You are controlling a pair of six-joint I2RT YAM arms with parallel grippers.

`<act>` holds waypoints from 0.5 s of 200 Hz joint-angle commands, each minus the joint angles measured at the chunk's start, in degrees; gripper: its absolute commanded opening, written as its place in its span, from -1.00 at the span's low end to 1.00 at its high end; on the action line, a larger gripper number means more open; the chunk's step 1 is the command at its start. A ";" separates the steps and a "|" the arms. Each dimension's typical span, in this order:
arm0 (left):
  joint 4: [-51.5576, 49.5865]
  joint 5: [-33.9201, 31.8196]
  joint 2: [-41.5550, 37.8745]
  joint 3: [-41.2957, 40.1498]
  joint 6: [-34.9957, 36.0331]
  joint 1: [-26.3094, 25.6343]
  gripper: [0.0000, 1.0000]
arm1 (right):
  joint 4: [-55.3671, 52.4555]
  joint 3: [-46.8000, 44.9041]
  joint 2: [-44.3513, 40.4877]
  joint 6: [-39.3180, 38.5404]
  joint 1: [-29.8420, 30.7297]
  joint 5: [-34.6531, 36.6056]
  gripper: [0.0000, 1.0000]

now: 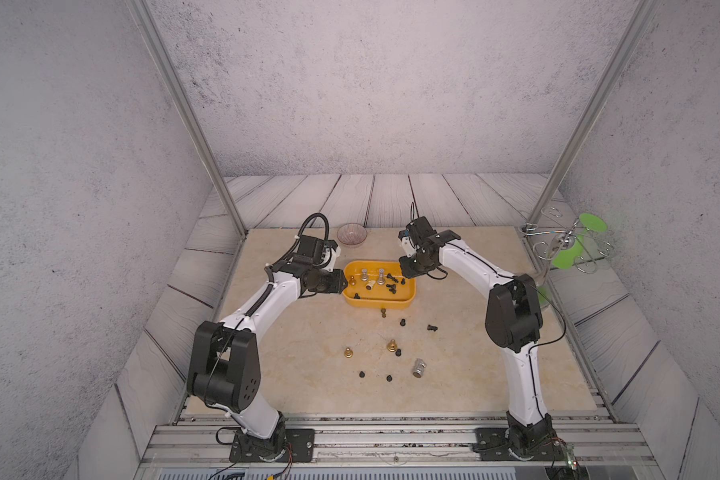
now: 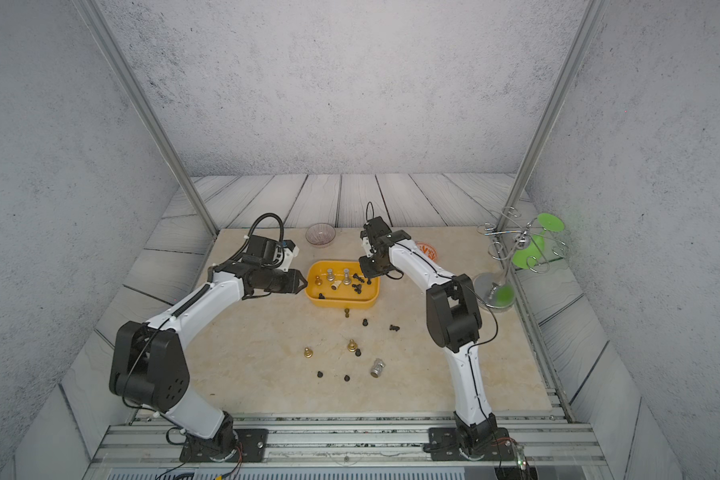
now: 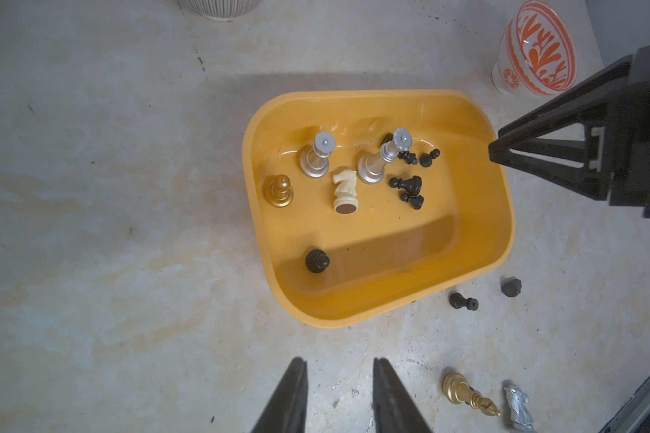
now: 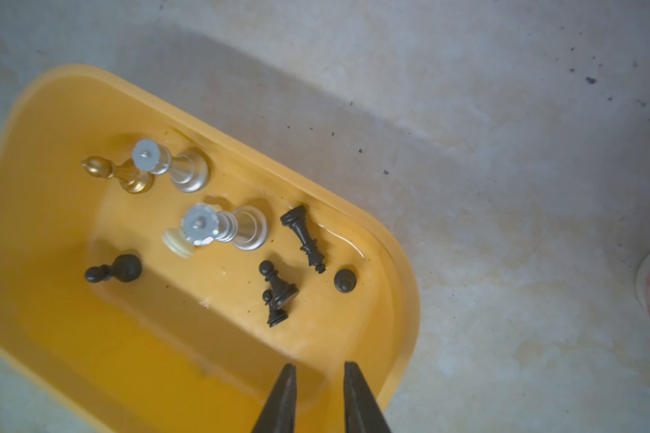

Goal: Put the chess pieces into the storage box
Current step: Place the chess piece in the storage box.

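Right wrist view: your right gripper (image 4: 319,364) hangs over a corner of the box (image 4: 398,311), jaws a little apart, nothing between them. Your left gripper (image 3: 339,361), likewise slightly parted and empty, sits just outside the box, which lies between the two grippers. In both top views the loose pieces (image 1: 391,345) lie below the box. I'd go for the black piece (image 1: 432,328), below and slightly right of your right jaws. It lies on its side, long axis left-right in frame, head end too small to tell. Your right arm looks nearer.

Storage box (image 2: 341,306) centre frame on counter (image 2: 258,386), several chess pieces (image 2: 330,275) inside; others scattered on counter below it. Left gripper (image 2: 303,284) just beside box's left end, right gripper (image 2: 368,276) over its right end. Glass bowl (image 2: 320,235) above.
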 commanded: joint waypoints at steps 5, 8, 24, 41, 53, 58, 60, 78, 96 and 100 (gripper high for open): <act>-2.23 0.70 -1.22 1.29 1.95 -1.10 -0.34 | 2.22 -4.87 -10.33 0.97 -0.53 -1.74 -0.50; -2.31 0.66 -1.35 1.35 2.10 -1.27 -0.34 | 2.48 -5.54 -10.94 0.95 -0.54 -1.80 -0.50; -2.60 0.36 -1.40 1.33 2.43 -2.29 -0.33 | 3.08 -9.64 -13.72 1.22 -0.78 -2.35 -0.49; -2.42 0.23 -1.44 0.90 2.46 -3.94 -0.33 | 3.08 -13.83 -16.53 1.35 -0.84 -2.47 -0.49; -2.80 0.00 -1.29 0.95 2.83 -5.57 -0.33 | 3.69 -17.52 -18.62 1.55 -0.95 -2.64 -0.49; -3.02 -0.39 -1.19 0.99 3.00 -6.34 -0.33 | 4.13 -19.23 -19.40 1.73 -0.96 -2.80 -0.49; -3.14 -0.53 -1.08 0.97 3.01 -6.68 -0.33 | 4.32 -19.95 -19.73 1.78 -1.01 -2.81 -0.49; -4.21 -2.35 -0.84 1.15 3.76 -10.09 -0.33 | 6.03 -26.06 -22.57 2.59 -1.35 -3.32 -0.48; -4.70 -2.84 -0.45 1.15 3.82 -13.03 -0.32 | 7.31 -31.27 -24.69 3.48 -1.75 -3.69 -0.48; -4.75 -2.70 -0.32 1.08 3.75 -13.48 -0.31 | 7.61 -32.24 -25.08 3.66 -1.82 -3.70 -0.48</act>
